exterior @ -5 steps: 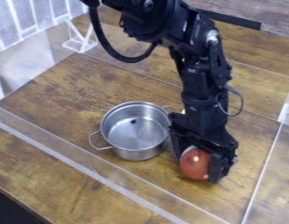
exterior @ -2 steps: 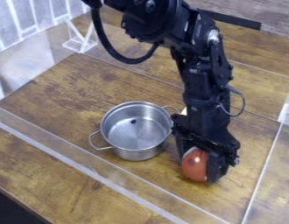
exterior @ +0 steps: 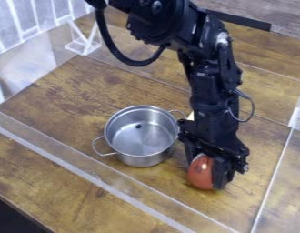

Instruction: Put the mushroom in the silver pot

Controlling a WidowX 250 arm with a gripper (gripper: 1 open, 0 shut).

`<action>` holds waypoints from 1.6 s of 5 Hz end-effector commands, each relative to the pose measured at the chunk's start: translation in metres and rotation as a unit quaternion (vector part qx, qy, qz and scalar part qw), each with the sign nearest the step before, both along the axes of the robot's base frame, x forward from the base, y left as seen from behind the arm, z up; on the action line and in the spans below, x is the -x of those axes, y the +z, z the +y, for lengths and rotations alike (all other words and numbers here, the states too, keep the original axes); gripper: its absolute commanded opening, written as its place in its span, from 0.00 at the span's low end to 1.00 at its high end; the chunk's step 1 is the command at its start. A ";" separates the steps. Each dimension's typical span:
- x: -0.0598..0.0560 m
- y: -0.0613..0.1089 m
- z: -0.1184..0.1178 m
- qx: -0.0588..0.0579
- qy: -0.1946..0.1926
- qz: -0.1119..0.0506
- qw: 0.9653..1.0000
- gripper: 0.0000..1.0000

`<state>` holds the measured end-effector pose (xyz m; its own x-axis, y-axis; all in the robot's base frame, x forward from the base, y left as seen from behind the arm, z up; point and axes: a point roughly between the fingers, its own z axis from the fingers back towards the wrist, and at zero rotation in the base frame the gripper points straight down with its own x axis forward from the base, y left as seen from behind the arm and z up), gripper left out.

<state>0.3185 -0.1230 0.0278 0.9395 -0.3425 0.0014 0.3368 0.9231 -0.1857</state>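
The mushroom point(exterior: 205, 172) shows as a rounded reddish-brown cap low on the wooden table, just right of the silver pot point(exterior: 140, 135). My gripper point(exterior: 210, 167) points down over it, black fingers standing on either side of the cap and shut on it. The mushroom's stem is hidden by the fingers. The pot is a small shiny steel one with two loop handles, upright and empty, its right handle close to the gripper.
Clear acrylic walls point(exterior: 67, 155) ring the wooden table point(exterior: 67, 100). A white rack point(exterior: 82, 41) stands at the back left. The black arm point(exterior: 195, 55) with its cable reaches down from the top.
The fingers have drawn in slightly against the mushroom cap. The arm and pot have kept their places.
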 end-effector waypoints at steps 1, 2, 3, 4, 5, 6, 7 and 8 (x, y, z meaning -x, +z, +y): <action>-0.009 0.041 0.007 0.003 0.006 -0.044 0.999 0.00; -0.010 0.063 0.015 -0.007 0.010 -0.055 0.998 0.00; -0.011 0.090 0.035 -0.022 0.033 -0.079 0.996 0.00; -0.016 0.098 0.062 -0.029 0.035 -0.091 0.995 0.00; -0.011 0.097 0.080 -0.027 0.041 -0.094 0.994 0.00; -0.007 0.090 0.089 -0.024 0.048 -0.097 0.994 0.00; -0.006 0.083 0.093 -0.018 0.058 -0.100 0.993 0.00; -0.008 0.075 0.096 -0.011 0.069 -0.103 0.992 0.00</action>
<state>0.3229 -0.0354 0.0820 0.9638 -0.2345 0.1268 0.2497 0.9607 -0.1211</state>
